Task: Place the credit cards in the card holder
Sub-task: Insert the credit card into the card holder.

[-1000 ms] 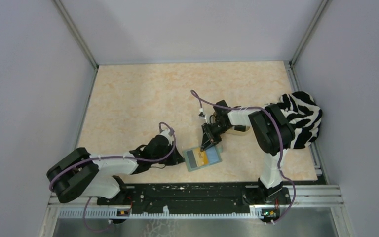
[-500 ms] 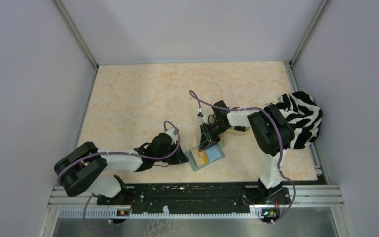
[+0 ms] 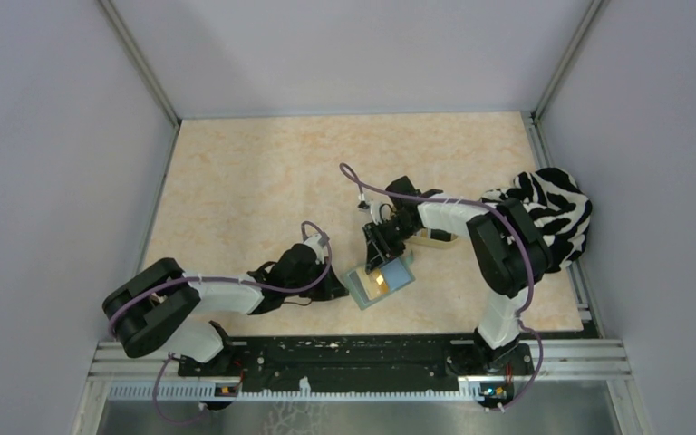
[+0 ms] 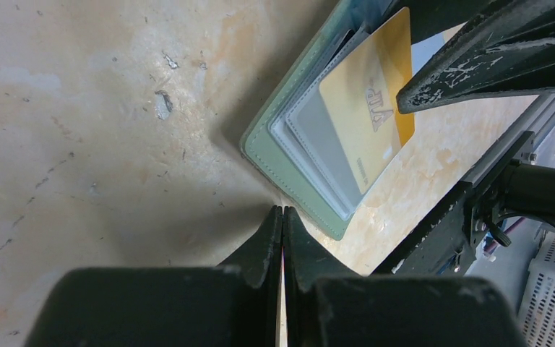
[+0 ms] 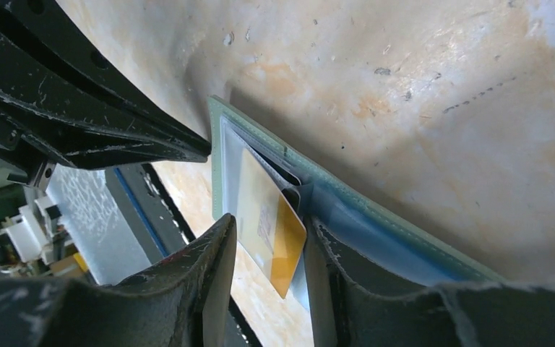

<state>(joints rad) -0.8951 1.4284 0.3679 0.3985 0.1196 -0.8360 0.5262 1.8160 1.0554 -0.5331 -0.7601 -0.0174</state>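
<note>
One marbled beige tabletop (image 3: 263, 181) carries, by its near edge right of middle, one open pale grey-green folding card holder (image 3: 402, 274). One yellow-gold credit card (image 5: 271, 224) sits partly in its pocket, between the open right fingers (image 5: 213, 260); no others show. The left fingers (image 4: 266, 242), pressed together, touch the holder's corner. Should that brace slip, the holder would likely skid and the card jam or buckle.

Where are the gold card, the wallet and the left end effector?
gold card (image 4: 368, 108), left wrist view, middle of its face.
wallet (image 4: 300, 181), left wrist view, green outer edge.
left end effector (image 4: 282, 213), left wrist view, between the closed fingertips.
</note>
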